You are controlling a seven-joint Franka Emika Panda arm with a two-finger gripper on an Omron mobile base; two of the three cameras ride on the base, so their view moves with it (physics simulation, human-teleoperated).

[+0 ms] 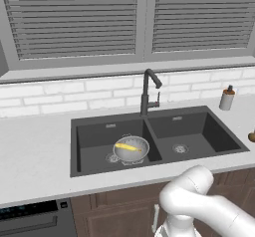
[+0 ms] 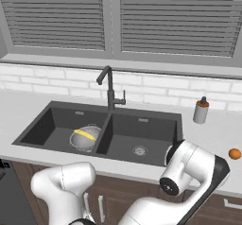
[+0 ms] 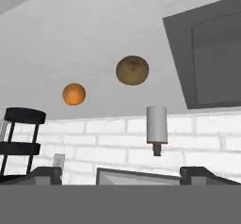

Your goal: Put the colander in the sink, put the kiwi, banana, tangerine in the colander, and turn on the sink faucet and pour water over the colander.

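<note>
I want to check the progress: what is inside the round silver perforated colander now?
Inside the round silver metal colander lies the curved yellow banana. The colander's floor beneath it is hidden.

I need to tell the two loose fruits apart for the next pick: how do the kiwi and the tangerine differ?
The kiwi is dull brown; the tangerine is bright orange. In the hand view the kiwi lies nearer the sink, and the tangerine lies farther from it. The kiwi looks slightly bigger there. Both are roundish and rest on the white counter, not in the colander.
</note>
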